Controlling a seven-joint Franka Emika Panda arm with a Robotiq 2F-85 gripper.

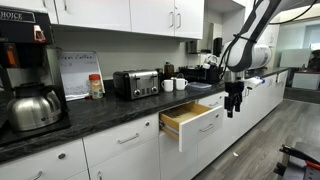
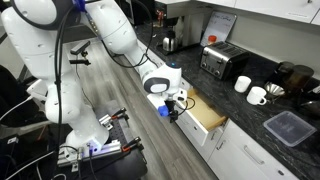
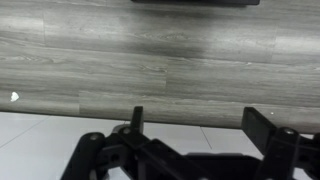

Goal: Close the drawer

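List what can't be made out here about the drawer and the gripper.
1. Part of the inside of the drawer: its own wooden wall hides it.
2. Whether the gripper touches the drawer front: too small and blurred in both exterior views.
3. Wrist view: the drawer is out of frame; only floor and white cabinet fronts show past the fingers.
4. Dark shape: cut off by the wrist view's top edge.

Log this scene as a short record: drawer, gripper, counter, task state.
drawer: pulled open, wood box showing
gripper: beside the drawer front, contact unclear; jaws apart, empty
counter: dark; holds toaster, kettle, mugs
task state: drawer not yet closed
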